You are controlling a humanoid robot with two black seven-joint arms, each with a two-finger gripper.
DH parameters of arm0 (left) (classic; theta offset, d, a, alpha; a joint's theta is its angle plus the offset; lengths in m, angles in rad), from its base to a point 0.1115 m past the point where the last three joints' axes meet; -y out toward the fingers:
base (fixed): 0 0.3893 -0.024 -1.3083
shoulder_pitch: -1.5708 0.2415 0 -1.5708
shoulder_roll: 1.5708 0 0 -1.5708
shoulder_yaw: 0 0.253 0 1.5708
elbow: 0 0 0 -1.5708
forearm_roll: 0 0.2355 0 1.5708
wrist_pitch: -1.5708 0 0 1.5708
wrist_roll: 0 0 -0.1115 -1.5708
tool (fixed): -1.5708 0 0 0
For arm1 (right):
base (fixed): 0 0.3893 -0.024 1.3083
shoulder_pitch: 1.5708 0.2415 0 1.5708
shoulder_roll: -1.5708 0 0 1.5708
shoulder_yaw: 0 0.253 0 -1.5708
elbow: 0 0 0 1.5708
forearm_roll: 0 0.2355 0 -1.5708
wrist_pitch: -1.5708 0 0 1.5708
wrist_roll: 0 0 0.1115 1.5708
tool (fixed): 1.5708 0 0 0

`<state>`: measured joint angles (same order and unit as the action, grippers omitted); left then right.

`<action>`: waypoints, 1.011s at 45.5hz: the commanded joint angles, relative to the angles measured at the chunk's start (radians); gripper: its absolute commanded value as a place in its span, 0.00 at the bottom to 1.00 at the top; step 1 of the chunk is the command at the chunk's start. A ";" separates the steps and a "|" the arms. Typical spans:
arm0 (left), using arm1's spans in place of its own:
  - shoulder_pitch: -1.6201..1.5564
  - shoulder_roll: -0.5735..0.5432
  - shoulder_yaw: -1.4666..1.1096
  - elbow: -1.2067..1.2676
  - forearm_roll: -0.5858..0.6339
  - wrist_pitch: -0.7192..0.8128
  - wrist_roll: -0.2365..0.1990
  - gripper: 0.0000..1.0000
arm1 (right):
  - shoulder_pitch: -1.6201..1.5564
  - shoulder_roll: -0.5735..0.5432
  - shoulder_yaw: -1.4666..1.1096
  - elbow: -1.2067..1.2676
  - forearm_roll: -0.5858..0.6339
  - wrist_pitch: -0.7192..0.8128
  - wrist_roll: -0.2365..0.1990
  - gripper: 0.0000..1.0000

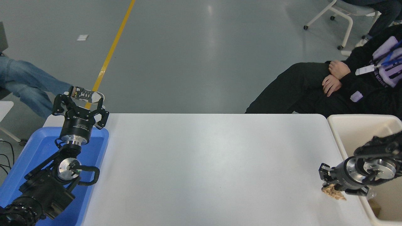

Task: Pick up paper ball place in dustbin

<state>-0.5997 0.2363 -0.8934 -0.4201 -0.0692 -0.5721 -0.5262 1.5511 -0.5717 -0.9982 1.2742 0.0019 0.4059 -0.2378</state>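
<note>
The paper ball [333, 192], a small tan crumpled wad, is at the table's right edge, just left of the dustbin's near-left rim. My right gripper [329, 181] comes in from the right over the dustbin [337, 138], a large cream-white tub beside the table's right side. The gripper points left and down, and its fingers are closed on the top of the paper ball, which hangs below them just off the table surface. My left gripper [80, 105] is parked open over the blue tray at the lower left.
A bright blue shallow tray [37, 147] lies at the table's left edge under the left arm. A person in black [314, 88] sits at the far right behind the dustbin. Another person's jeans leg [28, 84] is at the far left. A brown scrap [374, 205] lies inside the dustbin.
</note>
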 commanded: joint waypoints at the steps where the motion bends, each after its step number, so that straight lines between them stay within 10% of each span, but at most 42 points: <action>1: 0.000 0.000 0.001 0.000 0.000 0.000 0.000 0.99 | 0.325 -0.016 -0.042 0.083 0.047 0.379 0.003 0.00; 46: 0.000 0.000 0.001 0.000 0.000 0.000 0.002 0.99 | 0.906 0.032 -0.229 0.125 0.132 0.379 0.002 0.00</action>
<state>-0.5998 0.2359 -0.8928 -0.4203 -0.0690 -0.5721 -0.5261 2.4073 -0.5590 -1.1609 1.3964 0.1302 0.7824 -0.2348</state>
